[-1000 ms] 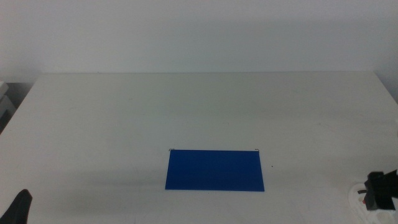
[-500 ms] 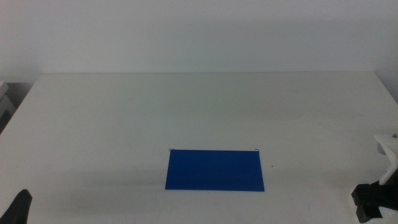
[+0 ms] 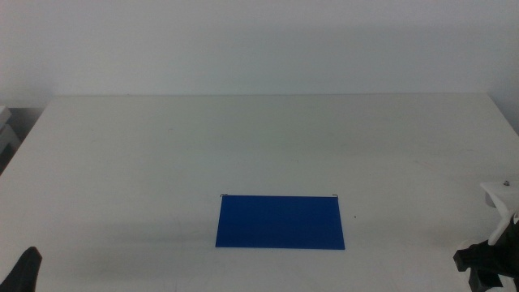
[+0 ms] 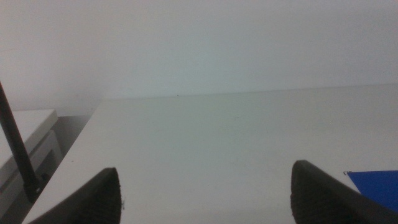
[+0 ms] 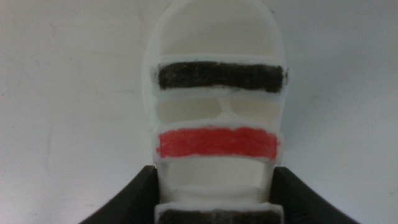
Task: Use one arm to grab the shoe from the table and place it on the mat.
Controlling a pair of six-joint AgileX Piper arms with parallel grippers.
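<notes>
The shoe (image 5: 216,112), a white sandal with black and red straps, sits between my right gripper's (image 5: 214,171) two dark jaws, which press on its sides. In the middle view the right gripper (image 3: 485,261) is at the table's near right corner, and the shoe lies low on the table. The blue mat (image 3: 280,221) lies flat on the white table (image 3: 243,138), well to the left of the shoe. My left gripper (image 4: 205,171) is open and empty and waits at the near left corner (image 3: 26,269).
The mat's corner shows in the left wrist view (image 4: 376,186). A white unit (image 4: 25,143) and a black cable (image 4: 15,149) stand beyond the table's left edge. A plain wall runs behind the table's far edge.
The right gripper has closed on the shoe, which is still on the table. The gripper has shifted slightly left. The left arm has not moved.
</notes>
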